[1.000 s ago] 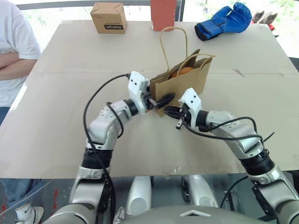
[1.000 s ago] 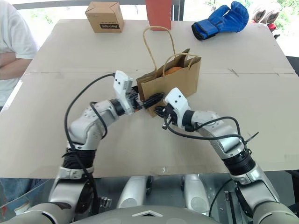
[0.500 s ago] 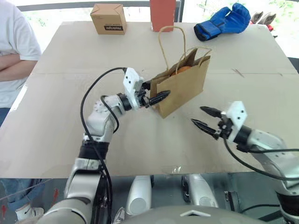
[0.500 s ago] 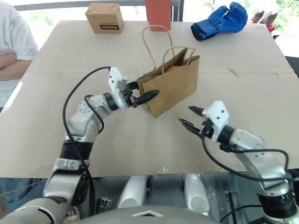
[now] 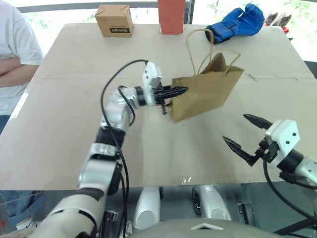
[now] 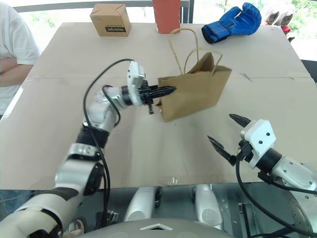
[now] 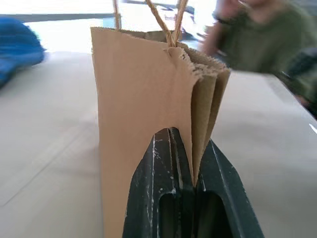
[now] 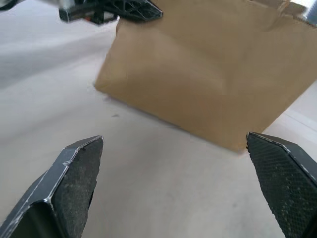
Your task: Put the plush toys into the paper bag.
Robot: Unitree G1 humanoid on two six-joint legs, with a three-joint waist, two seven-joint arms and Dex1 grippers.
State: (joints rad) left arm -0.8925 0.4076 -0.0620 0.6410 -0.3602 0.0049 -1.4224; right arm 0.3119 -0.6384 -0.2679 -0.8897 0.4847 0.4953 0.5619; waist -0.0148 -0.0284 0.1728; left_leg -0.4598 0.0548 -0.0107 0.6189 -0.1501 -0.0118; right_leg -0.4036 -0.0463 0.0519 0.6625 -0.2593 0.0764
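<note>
Where the head views look down: plain brown paper bag (image 5: 205, 94) mid-surface (image 5: 74, 124), tilted, twin twisted loop handles up, one side edge pinched by left tool (image 5: 179, 90). Contents hidden behind the wall (mouth faces away). Right tool (image 5: 246, 134) spread wide, holding nothing, well apart. Left wrist: fingers (image 7: 153, 188) clamped on pleated side fold (image 7: 205, 109). Right wrist: bag's broad face, top corner cut off.

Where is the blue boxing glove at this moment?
In the left eye view, the blue boxing glove lies at the table's far right edge, right of the red box and beyond the paper bag.
</note>
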